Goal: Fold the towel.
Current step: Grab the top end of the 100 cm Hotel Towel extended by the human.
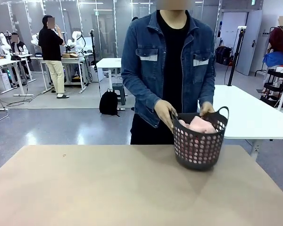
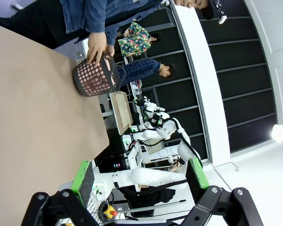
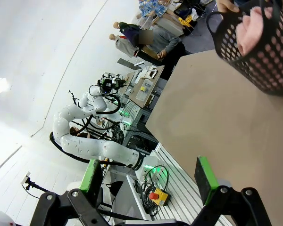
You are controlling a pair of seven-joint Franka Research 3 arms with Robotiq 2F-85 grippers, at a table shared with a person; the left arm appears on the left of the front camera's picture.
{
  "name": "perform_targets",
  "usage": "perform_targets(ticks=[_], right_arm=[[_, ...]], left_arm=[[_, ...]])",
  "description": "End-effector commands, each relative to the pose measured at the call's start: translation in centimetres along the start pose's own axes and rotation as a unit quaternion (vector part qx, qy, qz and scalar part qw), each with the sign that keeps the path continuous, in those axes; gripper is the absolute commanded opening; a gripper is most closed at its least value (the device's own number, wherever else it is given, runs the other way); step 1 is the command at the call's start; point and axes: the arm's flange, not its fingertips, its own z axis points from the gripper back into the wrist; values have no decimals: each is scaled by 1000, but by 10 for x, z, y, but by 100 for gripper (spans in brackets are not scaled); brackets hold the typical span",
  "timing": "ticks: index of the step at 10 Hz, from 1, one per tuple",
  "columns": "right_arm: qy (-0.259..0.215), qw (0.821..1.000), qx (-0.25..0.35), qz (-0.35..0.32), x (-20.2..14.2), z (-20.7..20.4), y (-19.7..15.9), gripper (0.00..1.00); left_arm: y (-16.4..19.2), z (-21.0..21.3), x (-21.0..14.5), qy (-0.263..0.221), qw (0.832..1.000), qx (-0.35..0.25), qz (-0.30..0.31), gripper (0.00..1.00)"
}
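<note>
Your left gripper stood with its jaws wide apart and nothing between the green pads, hanging above the near edge of the tan table. Your right gripper was the same: spread wide, holding nothing, well back from the work.

The towel lay bunched up inside the dark perforated basket, its pale pink folds rising just above the rim. In the right wrist view you could see the pink cloth through the top of the basket's holed wall. The basket stood on the far side of the table, right of the middle as the front camera saw it, well apart from both grippers.

The person in the denim jacket stood at the far edge, directly behind the basket. One hand was closed on the basket's rim at the picture's left side, and the other hand rested at the far rim by the looped handle. Whether that second hand gripped the rim or the towel, you could not tell.
</note>
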Motion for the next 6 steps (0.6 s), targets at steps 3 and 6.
perform_targets(ticks=[3,6], right_arm=[[-3,1000,5,5,0,0,1,100],[-3,1000,5,5,0,0,1,100]], left_arm=[[0,2,-1,4,1000,-2,-2,100],[0,2,-1,4,1000,-2,-2,100]])
